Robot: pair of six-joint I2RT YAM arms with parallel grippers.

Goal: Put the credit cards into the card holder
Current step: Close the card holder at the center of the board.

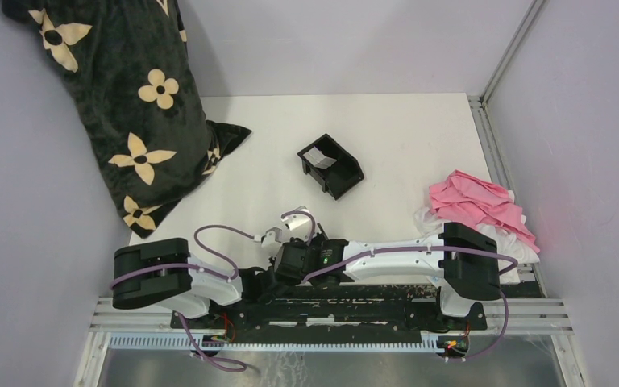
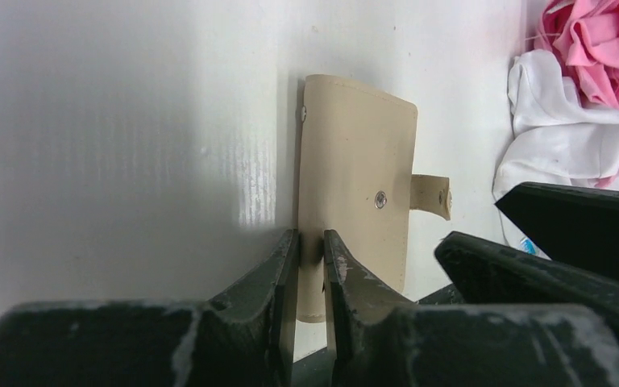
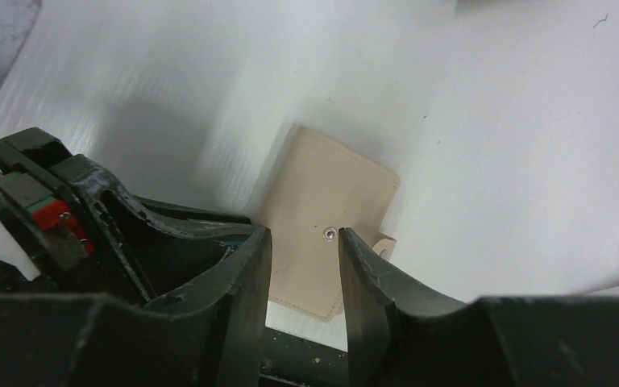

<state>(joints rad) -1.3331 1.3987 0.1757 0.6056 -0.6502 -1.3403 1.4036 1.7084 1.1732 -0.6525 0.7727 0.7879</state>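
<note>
Step in hand: you are working on the card holder (image 2: 355, 185) itself; no card is going in yet, as I judge it.
Where it is: it lies closed on the white surface (image 1: 403, 137) at the near edge, between the two arms and hidden under them in the top view.
Left fingers: the left gripper (image 2: 310, 266) is clamped on the holder's near edge, at the spine-side corner.
Right fingers: the right gripper (image 3: 305, 270) hangs above the holder with its fingers apart, holding nothing.
Cards: one pale card (image 1: 320, 157) shows in the black tray (image 1: 346, 173) further back; I cannot see the others.
Long axis: in the left wrist view it runs away from the left fingers.
Facing: snap tab (image 2: 433, 195) points toward the pink cloth (image 2: 592, 48) and white cloth (image 2: 564, 129), spine to the opposite side.
Next move: you probably need the right fingers on the tab or free flap to open it while the left holds firm.
</note>
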